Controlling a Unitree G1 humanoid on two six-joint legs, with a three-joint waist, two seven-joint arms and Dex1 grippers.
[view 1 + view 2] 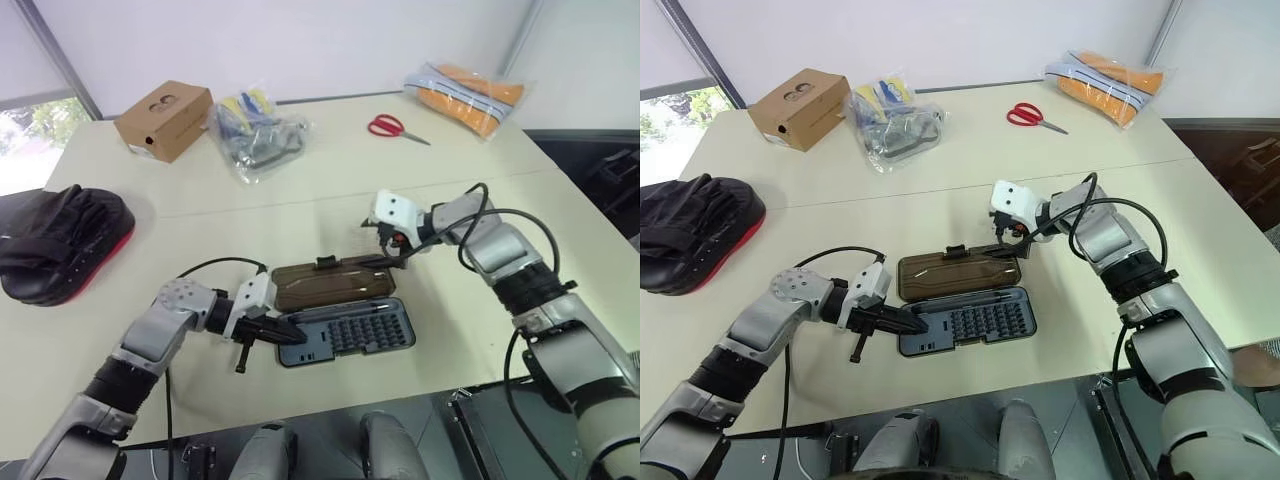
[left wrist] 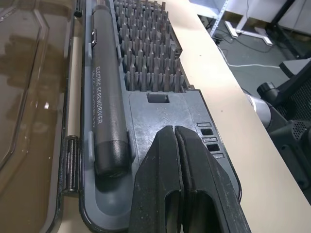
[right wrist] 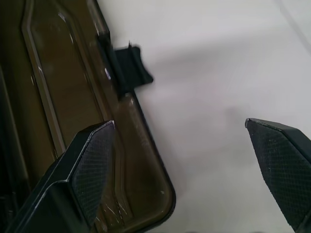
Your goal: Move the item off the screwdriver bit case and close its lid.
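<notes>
Grey plastic first: your screwdriver bit case (image 1: 345,333) lies open on the table (image 1: 470,330) right at the near edge, rows of bits on show and an electric screwdriver (image 2: 105,107) clipped along the hinge side. Your left gripper (image 1: 290,334) has its fingers (image 2: 170,179) pressed together, tips resting on the tray's left end with nothing between them.

Just behind the tray, the smoky-brown lid (image 1: 330,282) lies flat on the table, folded all the way back, with its little black latch tab (image 3: 127,68) sticking out from the far edge. Your right gripper (image 1: 392,250) hangs over the lid's right end, fingers (image 3: 92,170) spread wide, one over the lid corner and the other out over bare table, not gripping anything.

Over at the far left of the table sits the item (image 1: 60,240), the black padded mitt with the red underside, well apart from the case.

Further back you've got a cardboard box (image 1: 165,120), a clear bag of tools (image 1: 255,135), red scissors (image 1: 392,127) and an orange bag (image 1: 468,95).
</notes>
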